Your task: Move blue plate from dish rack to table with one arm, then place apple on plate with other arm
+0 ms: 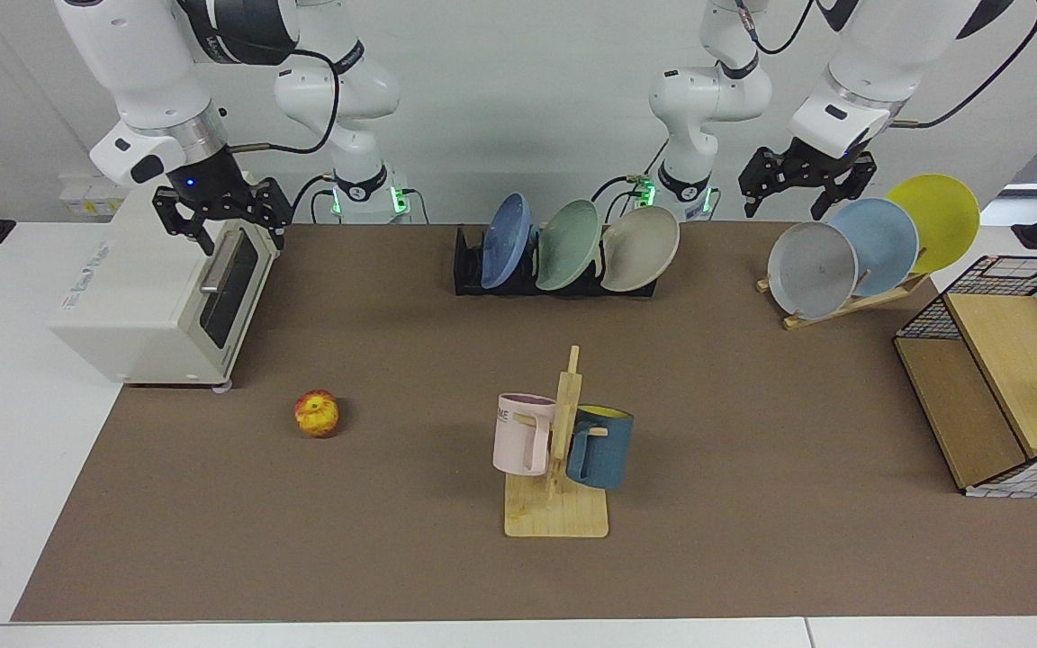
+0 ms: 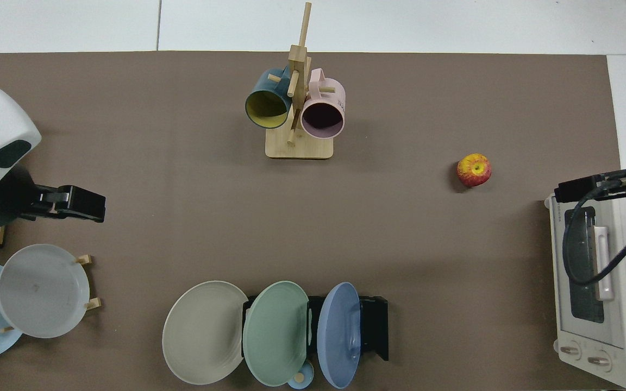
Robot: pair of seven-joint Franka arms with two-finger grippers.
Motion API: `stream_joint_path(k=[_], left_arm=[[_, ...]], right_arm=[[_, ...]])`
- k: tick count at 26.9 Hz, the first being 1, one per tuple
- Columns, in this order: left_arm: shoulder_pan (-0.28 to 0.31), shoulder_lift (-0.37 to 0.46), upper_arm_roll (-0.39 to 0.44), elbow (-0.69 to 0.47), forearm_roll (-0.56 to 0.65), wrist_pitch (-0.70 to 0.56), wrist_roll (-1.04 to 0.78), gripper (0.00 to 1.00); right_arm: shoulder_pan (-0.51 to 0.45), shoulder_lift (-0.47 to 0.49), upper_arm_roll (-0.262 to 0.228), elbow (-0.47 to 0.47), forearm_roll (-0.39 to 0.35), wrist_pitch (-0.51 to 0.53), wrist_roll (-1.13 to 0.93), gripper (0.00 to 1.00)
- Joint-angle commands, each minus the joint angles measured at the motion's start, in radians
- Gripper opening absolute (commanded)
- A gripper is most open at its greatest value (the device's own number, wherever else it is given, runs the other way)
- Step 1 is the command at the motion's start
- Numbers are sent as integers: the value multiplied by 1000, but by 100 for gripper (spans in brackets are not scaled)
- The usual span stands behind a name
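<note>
The blue plate (image 1: 504,241) (image 2: 339,334) stands on edge in the black dish rack (image 1: 466,272) (image 2: 376,327) at the far side of the table (image 1: 392,558), next to a green and a beige plate. On the brown mat lies the apple (image 1: 317,414) (image 2: 474,170), by itself. My left gripper (image 1: 783,212) (image 2: 88,203) hangs open and empty above the mat beside the wooden plate rack. Over the toaster oven's front corner hovers my right gripper (image 1: 245,238) (image 2: 577,189), open and empty, well above and behind the apple.
A white toaster oven (image 1: 149,297) sits at one end of the table. A wooden mug stand (image 1: 557,504) with a pink and a dark blue mug stands mid-table. A wooden rack (image 1: 843,301) holds grey, pale blue and yellow plates. A wire-and-wood shelf (image 1: 996,378) stands beside it.
</note>
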Motion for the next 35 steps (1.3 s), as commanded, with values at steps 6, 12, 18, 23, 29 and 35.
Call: stream_joint_path(k=[6,12,18,23,29,35], left_arm=[[22,-10,-5,4,-8,-5,-2,100],[20,-10,-4,4,-8,-5,1,100],[14,-10,-2,4,-8,-5,1,100],[22,-12,-5,3,-11,-5,-3,100],[19,-26,-8,-8,-16,-10,-3,100],[8,-49,-19,-46,-23,-2,0,100]], right_arm=[[-14,-6,10,-14,-17,21,-5,100],[-16,-6,9,-14,-17,21,-7,100],[-14,-6,10,-14,-17,27,-7,100],[-16,-6,10,-15,-15,26,-4,100],[-13,-8,10,-14,-15,38,-5,100],[-13,-8,10,-14,-15,35,-3,100]])
